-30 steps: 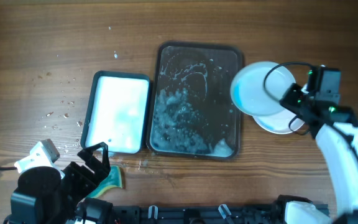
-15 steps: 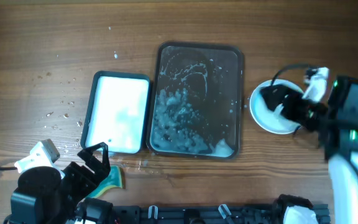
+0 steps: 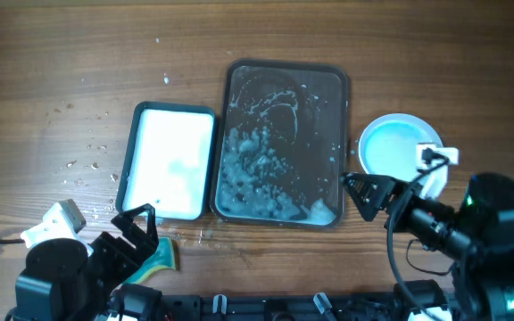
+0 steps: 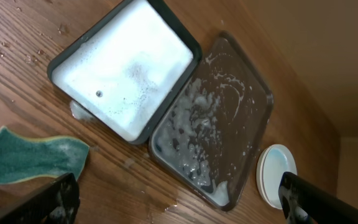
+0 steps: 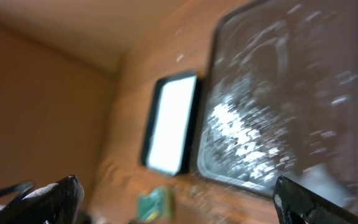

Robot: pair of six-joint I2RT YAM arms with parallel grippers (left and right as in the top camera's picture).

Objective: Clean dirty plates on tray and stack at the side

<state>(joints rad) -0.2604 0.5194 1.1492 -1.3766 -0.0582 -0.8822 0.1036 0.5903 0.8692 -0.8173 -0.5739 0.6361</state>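
The dark brown tray lies mid-table and holds only foam and water; the left wrist view shows the tray too, and it is blurred in the right wrist view. White plates with a bluish centre sit stacked on the wood just right of it, also seen as plates from the left wrist. My right gripper is open and empty, hovering in front of the stack by the tray's near right corner. My left gripper stands open at the front left, over a green sponge.
A smaller dark-rimmed tray with a white soapy inside lies left of the brown tray. Water drops spot the wood at the far left. The green sponge lies near the table's front edge. The right wrist view is motion-blurred.
My right gripper opened, leaving the plate it carried on the stack, and drew back toward the front of the table. The left arm has not moved.
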